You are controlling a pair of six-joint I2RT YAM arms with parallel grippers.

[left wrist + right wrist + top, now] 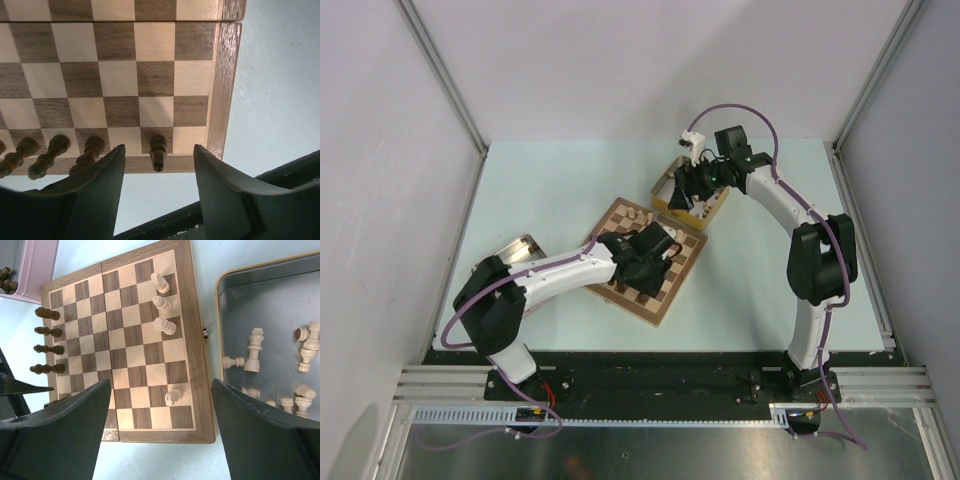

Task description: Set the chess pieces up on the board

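The board (120, 75) lies tilted at the table's middle (665, 300). Several dark chess pieces stand along one edge. One of them (158, 150) stands free on its square between the spread fingers of my left gripper (159, 147), which is open and touches nothing. Four more dark pieces (52, 152) line up to its left. On the opposite edge stand pale pieces (162, 304), with one (172, 396) near the corner. My right gripper (161, 385) hangs open and empty high above that corner, beside the tin of pale pieces (255, 350).
The yellow-rimmed tin (265, 300) stands close to the board's far edge and holds several loose pale pieces. A pink tin (35, 270) with dark pieces (6, 280) lies on the board's other side, next to the left arm (517, 248). Walls enclose the table.
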